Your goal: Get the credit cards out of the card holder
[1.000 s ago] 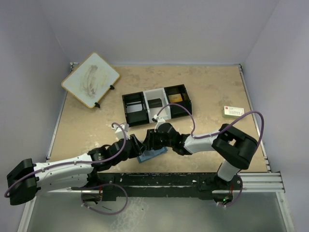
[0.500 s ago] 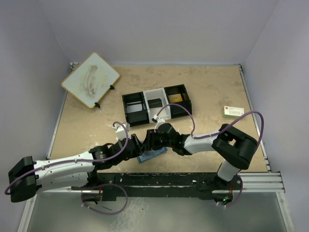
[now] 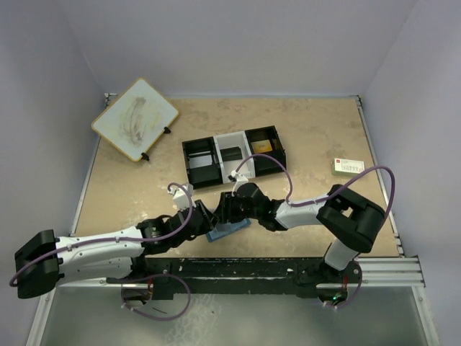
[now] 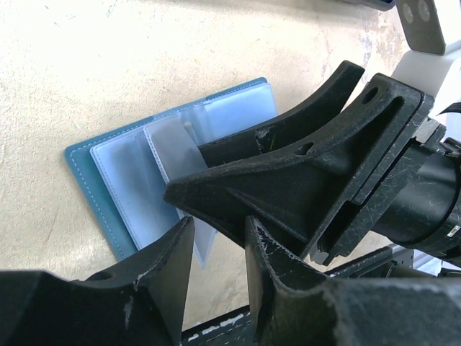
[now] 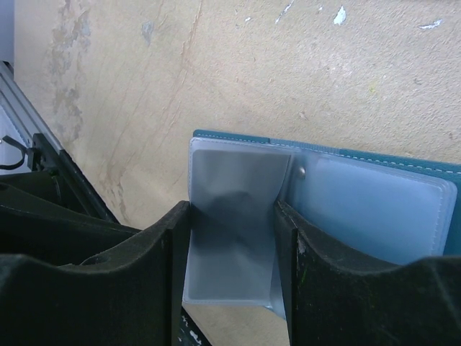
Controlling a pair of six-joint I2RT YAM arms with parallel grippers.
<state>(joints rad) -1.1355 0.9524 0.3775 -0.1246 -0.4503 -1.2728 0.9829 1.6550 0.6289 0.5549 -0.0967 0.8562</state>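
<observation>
- Early extraction: card holder spread open near the table's near edge.
- Right gripper astride its clear sleeve, jaws closed on the sleeve's edges.
- Left gripper alongside, jaws narrowly parted, empty.
- Next, likely: pinch a card edge — slide out.

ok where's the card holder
In the top view the card holder lies open, centre, near the table's front edge, under the left gripper and right gripper, in front of the tray.

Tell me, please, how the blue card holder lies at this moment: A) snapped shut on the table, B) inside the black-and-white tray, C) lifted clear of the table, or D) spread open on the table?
D: the card holder lies spread open on the table, its pale inner pockets facing up.
</observation>
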